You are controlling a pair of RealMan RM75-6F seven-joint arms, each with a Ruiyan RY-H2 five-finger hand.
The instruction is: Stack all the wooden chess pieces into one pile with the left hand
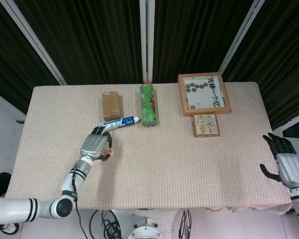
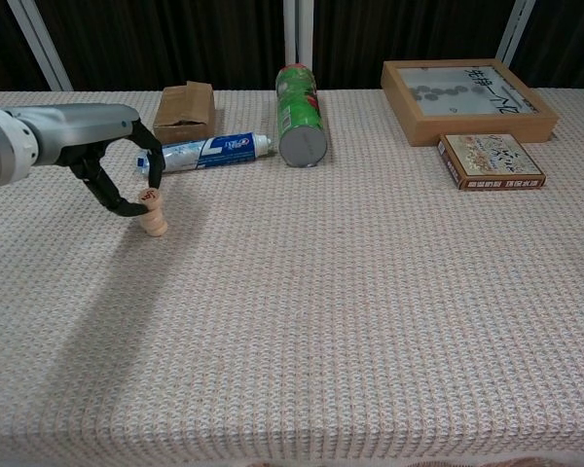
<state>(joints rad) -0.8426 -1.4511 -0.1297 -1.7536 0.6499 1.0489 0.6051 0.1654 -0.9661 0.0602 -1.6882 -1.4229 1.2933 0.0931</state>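
Left robot hand (image 2: 117, 175) apparently pinches top of upright chess-piece pile (image 2: 153, 216).

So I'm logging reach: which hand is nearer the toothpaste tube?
Left. The left hand sits just in front of the toothpaste tube; the right hand is off the table's far right edge.

toothpaste tube (image 2: 206, 150): lies on its side just beyond the fingers, cap end toward the can.
cardboard box (image 2: 185, 110): brown, behind the tube, farther from the fingers.
green can (image 2: 301, 127): on its side, right of the fingers.
wooden framed tray (image 2: 464, 97): far right of the fingers.
small printed box (image 2: 491, 161): just in front of that tray.
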